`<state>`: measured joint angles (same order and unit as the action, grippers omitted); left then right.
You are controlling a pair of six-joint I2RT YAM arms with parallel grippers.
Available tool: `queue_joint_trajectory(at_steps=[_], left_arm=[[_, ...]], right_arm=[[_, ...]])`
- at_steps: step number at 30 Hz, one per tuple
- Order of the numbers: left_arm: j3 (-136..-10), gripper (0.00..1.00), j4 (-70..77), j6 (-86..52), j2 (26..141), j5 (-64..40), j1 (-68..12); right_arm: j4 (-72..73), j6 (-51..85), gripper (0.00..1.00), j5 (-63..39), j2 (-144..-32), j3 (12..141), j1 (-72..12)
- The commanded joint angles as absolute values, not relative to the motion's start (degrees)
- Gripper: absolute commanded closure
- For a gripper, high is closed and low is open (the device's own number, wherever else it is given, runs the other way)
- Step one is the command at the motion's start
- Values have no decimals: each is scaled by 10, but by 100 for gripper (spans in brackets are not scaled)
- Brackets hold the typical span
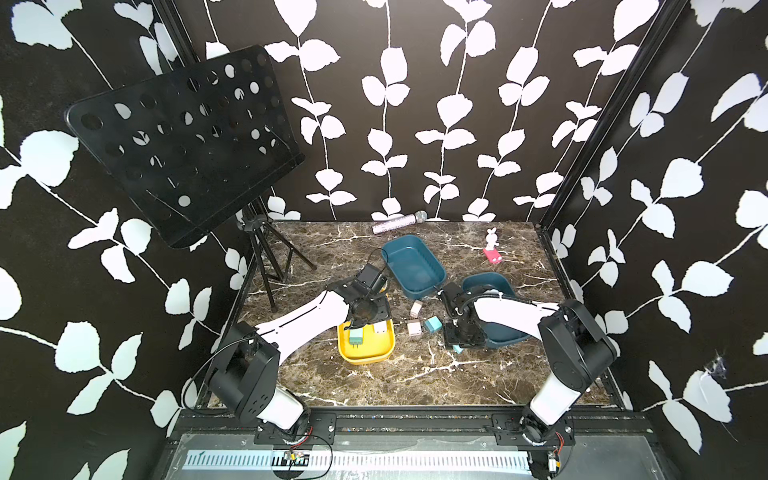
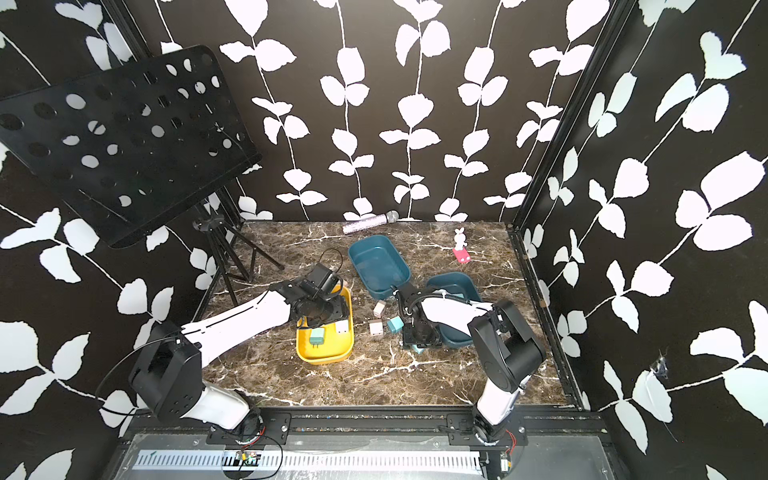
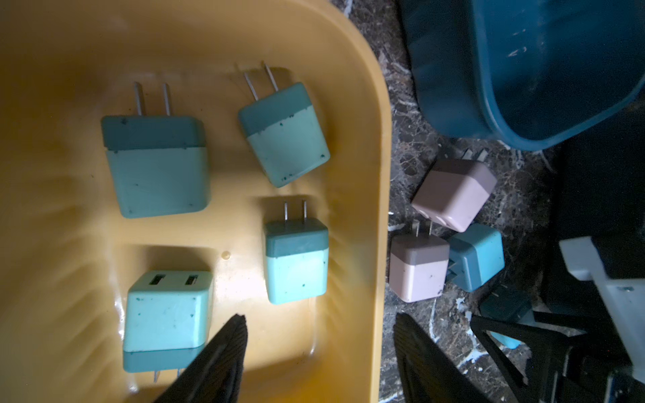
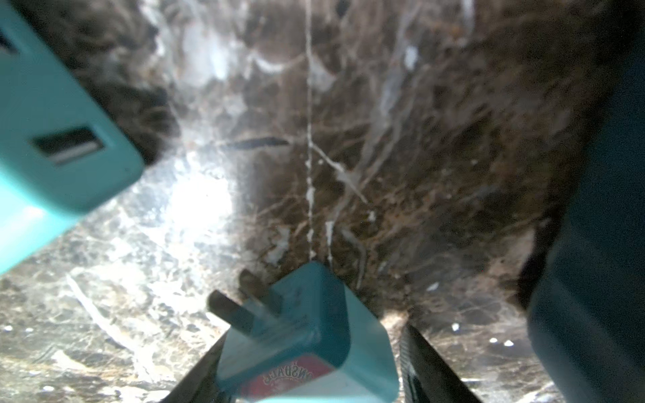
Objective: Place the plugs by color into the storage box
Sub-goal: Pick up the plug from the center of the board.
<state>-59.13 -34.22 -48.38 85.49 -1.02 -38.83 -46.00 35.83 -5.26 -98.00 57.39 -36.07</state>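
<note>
Several mint green plugs (image 3: 157, 167) lie in the yellow storage box (image 3: 380, 174), which shows in both top views (image 1: 365, 359) (image 2: 324, 359). My left gripper (image 3: 319, 315) hangs open over that box's rim with nothing between its fingers. On the table beside the box lie two pink-beige plugs (image 1: 414, 328) (image 3: 453, 192) and a light blue plug (image 1: 432, 324) (image 3: 478, 256). My right gripper (image 4: 314, 331) is low over the table, open, with another light blue plug (image 4: 314, 314) (image 1: 458, 349) between its fingers. One finger touches that plug and a thin gap shows at the other.
An empty dark teal box (image 1: 413, 266) stands behind the plugs. A second teal box (image 1: 486, 282) lies partly under my right arm. A microphone (image 1: 399, 222) and a rabbit figure on a red block (image 1: 492, 247) are at the back. A music stand (image 1: 187, 141) rises at the left.
</note>
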Motion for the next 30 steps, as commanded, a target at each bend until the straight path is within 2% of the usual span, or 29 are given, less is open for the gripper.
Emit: queue_joint_trajectory(at_steps=[1,10,17,24,30], left_arm=[[-608,32,-342,-477,855,-12,-390],[-610,32,-341,-481,854,-10,-390],[-609,32,-341,-487,850,-7,-390],[-608,32,-343,-489,847,-6,-392],[-601,32,-341,-492,845,-4,-394]], right_arm=[[-451,350,32,-69,-993,583,-364],[-468,273,25,-45,-995,615,-364],[-453,202,25,-54,-1010,629,-359],[-433,170,30,-93,-1006,610,-358],[-407,230,36,-135,-956,557,-367]])
